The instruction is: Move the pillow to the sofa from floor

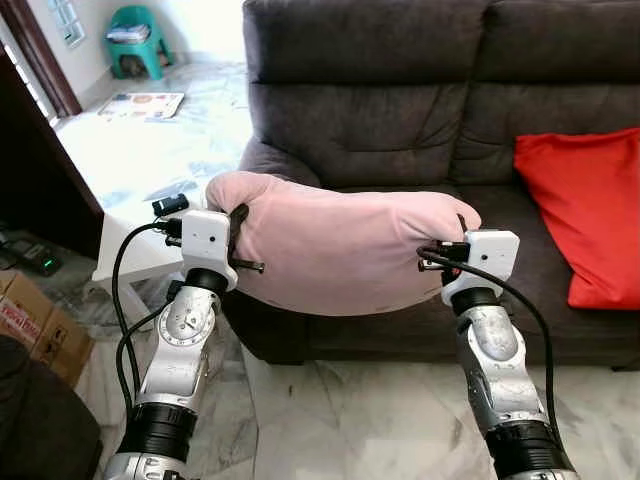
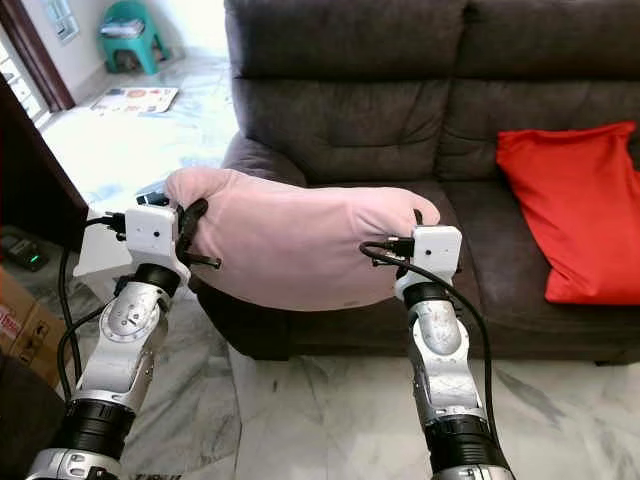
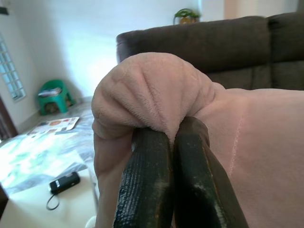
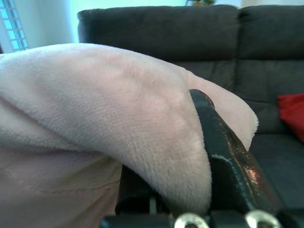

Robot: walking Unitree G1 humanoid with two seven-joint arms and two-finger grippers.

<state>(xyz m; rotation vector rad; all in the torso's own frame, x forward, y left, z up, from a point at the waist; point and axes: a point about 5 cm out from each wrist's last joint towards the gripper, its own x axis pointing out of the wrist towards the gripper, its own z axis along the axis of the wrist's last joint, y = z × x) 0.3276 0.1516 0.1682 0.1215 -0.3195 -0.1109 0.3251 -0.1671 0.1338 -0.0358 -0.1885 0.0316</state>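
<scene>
A soft pink pillow (image 1: 340, 245) hangs in the air between my two arms, in front of the dark grey sofa (image 1: 400, 120) and level with its seat. My left gripper (image 1: 238, 222) is shut on the pillow's left corner; in the left wrist view its fingers (image 3: 147, 185) pinch a bunched fold of pink plush (image 3: 152, 90). My right gripper (image 1: 462, 232) is shut on the right end, where one black finger (image 4: 223, 152) presses into the pillow (image 4: 95, 104).
A red cushion (image 1: 590, 210) leans on the sofa's right seat. A low white table (image 1: 140, 250) stands left of the sofa with a black device (image 3: 65, 182) on it. A cardboard box (image 1: 30, 320) sits at far left, a green stool (image 1: 135, 40) far back.
</scene>
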